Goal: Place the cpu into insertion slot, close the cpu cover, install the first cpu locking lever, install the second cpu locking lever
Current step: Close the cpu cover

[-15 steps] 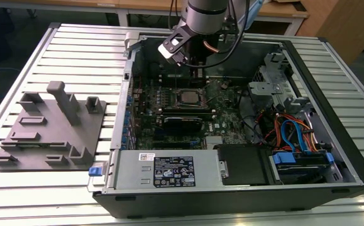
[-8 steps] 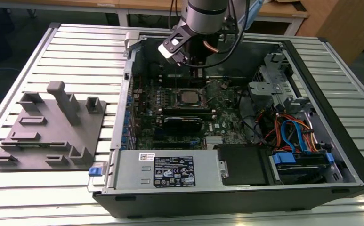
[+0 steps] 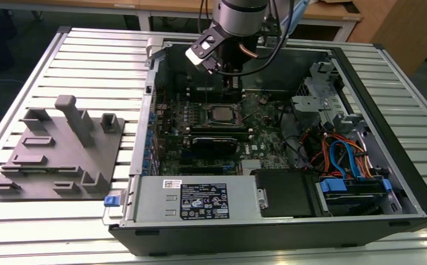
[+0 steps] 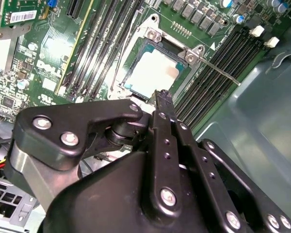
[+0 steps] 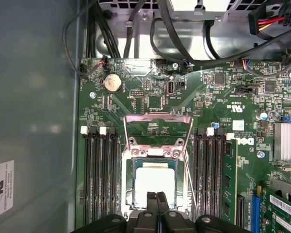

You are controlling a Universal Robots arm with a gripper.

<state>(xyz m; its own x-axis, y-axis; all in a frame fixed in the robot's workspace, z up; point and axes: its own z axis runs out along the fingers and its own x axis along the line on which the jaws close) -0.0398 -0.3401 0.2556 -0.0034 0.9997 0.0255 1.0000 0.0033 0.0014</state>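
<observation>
The chip (image 5: 155, 177) already lies flat in the socket (image 5: 133, 184), so the first step looks done and closing the cover (image 5: 157, 117) is, by my reading, the step in hand. The cover stands swung open on the side of the socket away from the gripper (image 5: 156, 195), between the socket and the round battery (image 5: 112, 82). The gripper's two fingers are pressed together with nothing between them. Their tips hang just over the chip's near edge; I cannot tell whether they touch it.

In the exterior view the chip sits near the middle of the green board (image 3: 265, 138), with the arm (image 3: 239, 16) coming down at its 12 o'clock and the power-supply box (image 3: 191, 199) at its 6 o'clock.

Closing the cover would call for getting the tips behind the raised frame and tipping it down over the chip without scraping the top. One thin lever (image 4: 218, 72) sticks out across the memory slots (image 4: 233, 53), seemingly unlatched.

The chip is small, square and level, with a dull silver top.
</observation>
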